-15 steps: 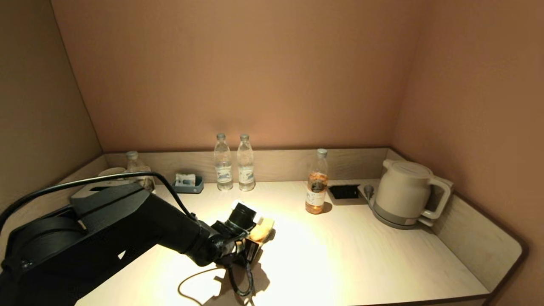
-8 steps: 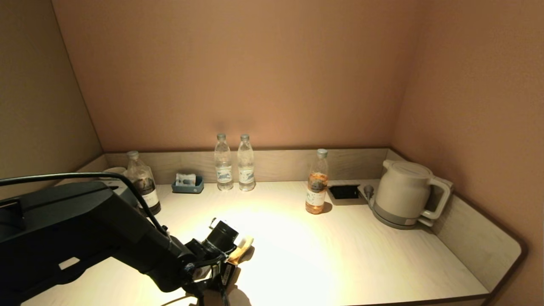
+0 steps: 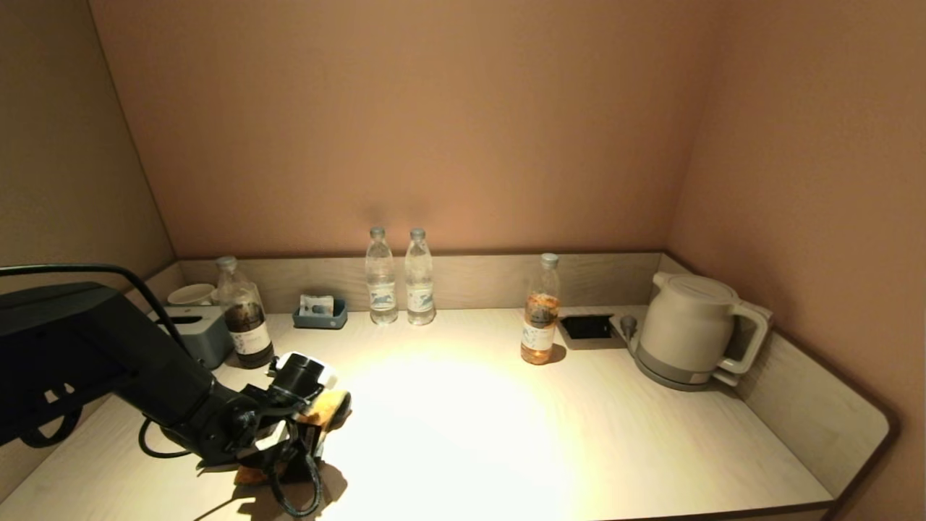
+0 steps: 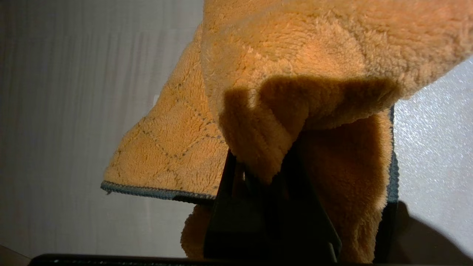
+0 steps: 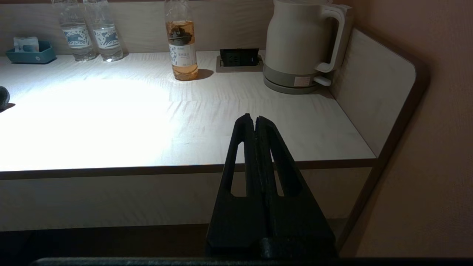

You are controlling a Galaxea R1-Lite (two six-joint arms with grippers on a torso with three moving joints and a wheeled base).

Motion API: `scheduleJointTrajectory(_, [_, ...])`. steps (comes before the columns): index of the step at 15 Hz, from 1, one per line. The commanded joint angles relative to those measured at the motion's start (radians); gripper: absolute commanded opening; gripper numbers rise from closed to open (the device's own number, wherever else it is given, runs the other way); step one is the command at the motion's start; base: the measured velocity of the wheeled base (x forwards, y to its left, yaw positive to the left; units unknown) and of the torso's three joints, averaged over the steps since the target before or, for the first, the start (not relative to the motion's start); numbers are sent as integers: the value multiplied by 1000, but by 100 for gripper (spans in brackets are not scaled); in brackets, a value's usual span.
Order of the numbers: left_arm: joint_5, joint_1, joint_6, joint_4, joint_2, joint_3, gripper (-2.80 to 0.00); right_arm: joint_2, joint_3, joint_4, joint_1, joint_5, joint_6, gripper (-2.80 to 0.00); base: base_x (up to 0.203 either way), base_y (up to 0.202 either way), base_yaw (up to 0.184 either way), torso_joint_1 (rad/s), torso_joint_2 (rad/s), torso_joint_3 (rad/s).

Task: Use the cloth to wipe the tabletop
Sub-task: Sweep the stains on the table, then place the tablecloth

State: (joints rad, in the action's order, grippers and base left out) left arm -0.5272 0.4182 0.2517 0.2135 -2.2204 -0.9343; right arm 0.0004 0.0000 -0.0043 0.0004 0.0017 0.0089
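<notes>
The yellow-orange cloth [image 3: 329,407] is bunched in my left gripper [image 3: 307,441], which is shut on it and presses it down on the pale wood-grain tabletop [image 3: 579,434] at the front left. In the left wrist view the cloth [image 4: 295,55] drapes over the dark fingers [image 4: 236,207] and hides their tips; its teal-grey edge lies flat on the tabletop [image 4: 55,111]. My right gripper [image 5: 255,117] is shut and empty, parked off the tabletop's [image 5: 184,111] front edge, out of the head view.
Along the back stand a dark bottle [image 3: 244,315], a grey-blue tissue box [image 3: 195,333], a cup [image 3: 192,293], a small teal tray [image 3: 320,312], two water bottles [image 3: 380,278], an orange-drink bottle [image 3: 539,311], a socket panel [image 3: 586,327] and a kettle [image 3: 687,329]. A raised rim [image 3: 832,412] bounds the right.
My left arm has swept the cloth from the middle of the tabletop leftward. The right arm has not moved.
</notes>
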Motion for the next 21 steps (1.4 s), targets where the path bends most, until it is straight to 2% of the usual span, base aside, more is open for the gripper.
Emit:
scheduleJointTrajectory(1, [-4,-68,0,20,42,-7,-280,0,0,0,1,0,0,-280,0,0,0,0,0,0])
scheduleJointTrajectory(3, [-4,-79,-1,23,92,-11,-280,0,0,0,1,0,0,-280,0,0,0,0,0,0])
scheduleJointTrajectory(10, [-2,-83,-41,10,513,17,-280,0,0,0,1,0,0,-280,0,0,0,0,0,0])
scheduleJointTrajectory(13, [-2,-84,-68,9,562,38,-280,0,0,0,1,0,0,-280,0,0,0,0,0,0])
scheduleJointTrajectory(14, [-2,-102,-81,10,577,54,-280,0,0,0,1,0,0,-280,0,0,0,0,0,0])
scheduleJointTrajectory(17, [8,-280,-107,14,615,103,-280,0,0,0,1,0,0,-280,0,0,0,0,0,0])
scheduleJointTrajectory(18, [15,-299,-112,15,616,110,-280,0,0,0,1,0,0,-280,0,0,0,0,0,0])
scheduleJointTrajectory(20, [23,-405,-127,19,580,105,-280,0,0,0,1,0,0,-280,0,0,0,0,0,0])
scheduleJointTrajectory(21, [25,-434,-138,25,558,102,-280,0,0,0,1,0,0,-280,0,0,0,0,0,0])
